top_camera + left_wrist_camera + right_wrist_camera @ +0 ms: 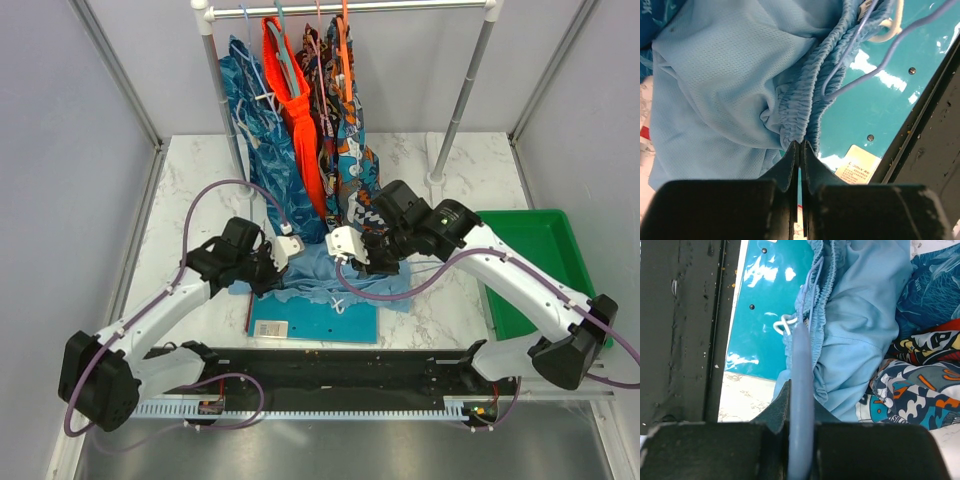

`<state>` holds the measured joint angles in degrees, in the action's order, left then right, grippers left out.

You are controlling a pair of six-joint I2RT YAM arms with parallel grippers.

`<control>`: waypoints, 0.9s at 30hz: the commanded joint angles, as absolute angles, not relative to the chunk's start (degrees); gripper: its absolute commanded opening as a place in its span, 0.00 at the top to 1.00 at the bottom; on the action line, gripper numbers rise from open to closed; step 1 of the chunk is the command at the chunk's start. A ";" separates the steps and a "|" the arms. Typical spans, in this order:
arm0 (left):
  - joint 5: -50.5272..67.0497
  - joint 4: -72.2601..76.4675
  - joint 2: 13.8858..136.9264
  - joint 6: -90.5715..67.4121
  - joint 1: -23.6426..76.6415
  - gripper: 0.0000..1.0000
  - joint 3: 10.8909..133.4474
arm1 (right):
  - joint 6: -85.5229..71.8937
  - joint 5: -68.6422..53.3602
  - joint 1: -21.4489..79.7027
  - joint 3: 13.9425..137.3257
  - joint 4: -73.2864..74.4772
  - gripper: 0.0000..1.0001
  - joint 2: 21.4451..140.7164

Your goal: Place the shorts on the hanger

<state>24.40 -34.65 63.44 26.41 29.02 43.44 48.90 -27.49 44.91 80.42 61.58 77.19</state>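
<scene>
Well, on the surface (190,190), close under the hanging clothes (300,130), the shorts (312,272) lie bunched, partly over a teal board (310,325). The hanger (801,390) is clamped in the closed right claw (801,405), its wire lying against the waistband; the left claw (799,150) is pinched shut on that elastic. I'd pull the band taut and feed the wire through, working leftward along the waistband, toward the left claw.

shorts (715,75) plain light sky-blue, drawstrings (782,325) white. hanger (801,390) pale blue. board (880,115) under them glossy teal. my fingers (787,165) black. orange shorts (300,120), darker blue leafy-print shorts (255,130). tray (545,250) green, table (200,170) white marble.
</scene>
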 commanded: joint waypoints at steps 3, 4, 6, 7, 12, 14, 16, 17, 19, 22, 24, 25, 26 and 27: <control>27.33 -35.24 59.42 30.58 29.44 0.98 43.94 | 52.12 -27.42 45.35 85.34 62.31 1.00 79.36; 27.42 -35.24 59.15 30.50 29.53 0.98 44.21 | 52.47 -27.77 45.35 86.12 62.49 1.00 79.97; 28.47 -35.51 59.15 29.63 29.53 0.98 45.43 | 52.47 -28.39 45.61 86.40 62.58 1.00 80.42; 29.00 -35.68 59.32 29.10 29.62 0.98 45.96 | 52.47 -28.82 45.79 86.40 62.32 1.00 80.77; 31.20 -37.18 59.85 27.42 29.88 0.98 49.04 | 51.68 -28.30 47.37 86.66 59.95 1.00 81.82; 30.94 -37.26 59.94 26.99 29.97 0.98 49.74 | 50.81 -28.65 47.55 87.10 58.98 1.00 82.35; 31.29 -37.44 59.85 26.46 29.97 0.98 50.10 | 49.31 -29.53 48.07 88.15 57.84 1.00 83.14; 32.07 -37.53 60.03 26.28 29.97 0.98 50.45 | 48.52 -29.71 48.25 88.42 57.40 1.00 83.32; 32.87 -38.05 59.86 25.58 29.97 0.98 50.89 | 46.94 -29.88 48.51 88.16 55.38 1.00 83.41; 34.98 -38.23 59.50 24.79 29.97 0.98 51.42 | 45.53 -28.65 48.43 85.88 51.42 1.00 82.62; 35.51 -38.23 59.68 24.09 29.97 0.98 51.68 | 45.09 -29.26 48.43 82.90 48.54 1.00 81.66; 35.42 -37.97 59.76 23.82 29.97 0.98 51.68 | 44.83 -29.70 48.43 81.66 47.30 1.00 81.22; 35.33 -37.79 59.94 23.12 29.97 0.98 51.94 | 44.22 -30.06 48.43 80.43 45.89 1.00 80.60; 35.25 -37.53 60.12 22.85 29.97 0.98 52.12 | 43.51 -30.58 48.43 78.51 42.92 1.00 79.90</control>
<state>32.12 -38.04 60.31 26.13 29.71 49.39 46.26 -28.08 48.16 83.18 53.10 82.83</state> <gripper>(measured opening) 0.025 0.061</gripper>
